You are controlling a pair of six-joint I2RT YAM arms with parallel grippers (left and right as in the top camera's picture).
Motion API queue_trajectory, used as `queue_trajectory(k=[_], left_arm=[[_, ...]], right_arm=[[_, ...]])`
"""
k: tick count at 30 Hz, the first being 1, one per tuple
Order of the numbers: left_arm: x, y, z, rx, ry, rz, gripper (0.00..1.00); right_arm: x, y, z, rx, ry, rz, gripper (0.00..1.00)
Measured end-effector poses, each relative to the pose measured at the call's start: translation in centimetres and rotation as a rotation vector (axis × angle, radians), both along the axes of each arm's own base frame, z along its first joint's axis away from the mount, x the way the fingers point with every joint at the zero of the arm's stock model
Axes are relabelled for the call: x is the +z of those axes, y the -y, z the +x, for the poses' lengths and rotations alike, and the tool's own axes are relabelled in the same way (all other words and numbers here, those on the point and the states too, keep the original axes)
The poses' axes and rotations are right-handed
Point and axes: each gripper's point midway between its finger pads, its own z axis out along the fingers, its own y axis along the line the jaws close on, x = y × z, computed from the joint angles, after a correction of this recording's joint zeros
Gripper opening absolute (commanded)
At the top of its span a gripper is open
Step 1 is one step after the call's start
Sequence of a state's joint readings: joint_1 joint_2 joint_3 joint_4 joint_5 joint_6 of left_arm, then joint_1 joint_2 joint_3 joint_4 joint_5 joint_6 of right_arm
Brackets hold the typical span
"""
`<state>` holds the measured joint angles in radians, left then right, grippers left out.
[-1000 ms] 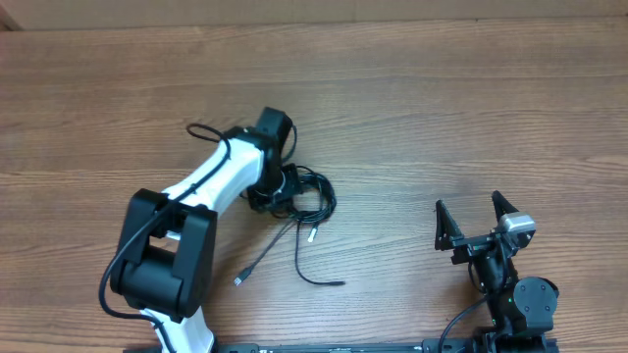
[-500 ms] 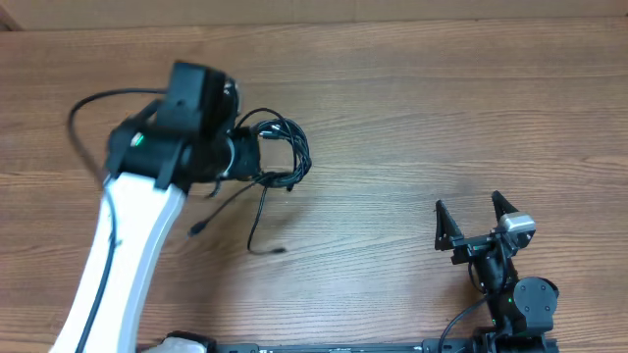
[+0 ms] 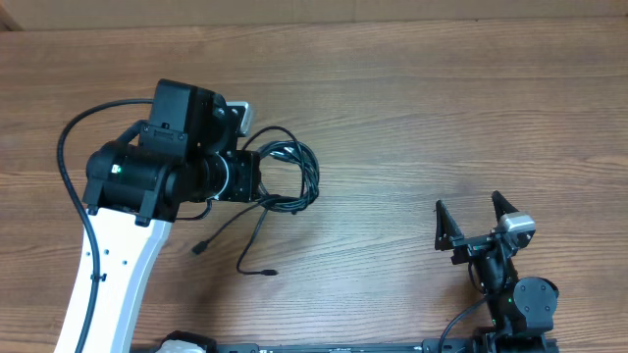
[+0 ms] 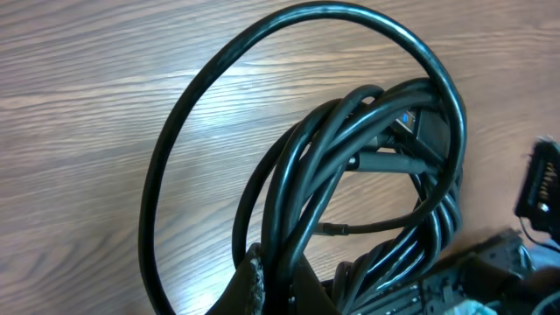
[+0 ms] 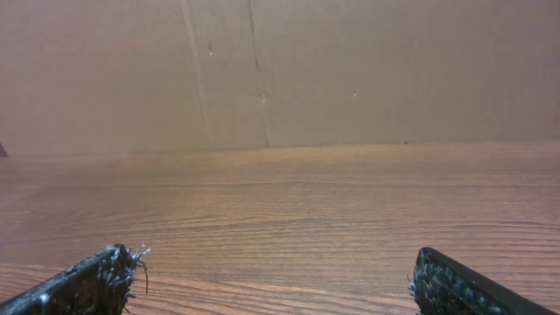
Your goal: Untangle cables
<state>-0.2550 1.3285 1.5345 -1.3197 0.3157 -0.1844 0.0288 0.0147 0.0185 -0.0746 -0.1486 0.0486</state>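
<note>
**Overhead view.** Wooden tabletop [image 3: 412, 108], brown grain. Left arm [image 3: 113, 265], white link with black wrist, reached in from the lower left. Left gripper [image 3: 259, 179] was clamped narrow on the cables [image 3: 302, 169], a bunch of thin black cords coiled in loose loops just right of the wrist, left of the tabletop's centre. Two loose tails hung from the bunch toward the near edge: one ended in a small dark plug [image 3: 199, 247], the other in a cord end [image 3: 269, 272] dangling above the wood. Right gripper [image 3: 475, 222] stood well apart, near the lower right edge, its jaws spread wide.

**Left wrist view.** The cables filled the frame: one large single loop arched over the wood, with several strands bundled together inside it. The bundle ran down between the dark fingertips [image 4: 254, 278] at the bottom edge, pinched there.

**Right wrist view.** Two black fingertips [image 5: 87, 284] sat at opposite lower corners, wide apart, over bare wood. A plain brown wall [image 5: 280, 70] stood behind the tabletop.
</note>
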Motion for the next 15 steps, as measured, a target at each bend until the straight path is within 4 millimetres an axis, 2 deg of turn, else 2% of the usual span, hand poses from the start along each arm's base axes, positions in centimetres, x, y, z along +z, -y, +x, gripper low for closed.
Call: queue_trajectory(k=[6,9,12,15], left_arm=[[-1.9,1.3,-0.4,-0.041,-0.047,-0.064,0.04],[-3.4,1.6,-0.8,-0.03,-0.097,-0.084,0.04],[-5.2,1.7,-1.1,-0.002,-0.147,-0.095,0.04],[-6.8,1.8,-0.9,0.038,-0.172,-0.11,0.04]], right_arm=[[0.0,0.0,0.0,0.0,0.0,0.0,1.0],[0.1,0.0,0.0,-0.002,0.004,0.0,1.0],[1.3,0.2,0.0,-0.01,0.052,0.007,1.0],[1.2,-0.7,-0.2,0.04,0.036,0.059,1.0]])
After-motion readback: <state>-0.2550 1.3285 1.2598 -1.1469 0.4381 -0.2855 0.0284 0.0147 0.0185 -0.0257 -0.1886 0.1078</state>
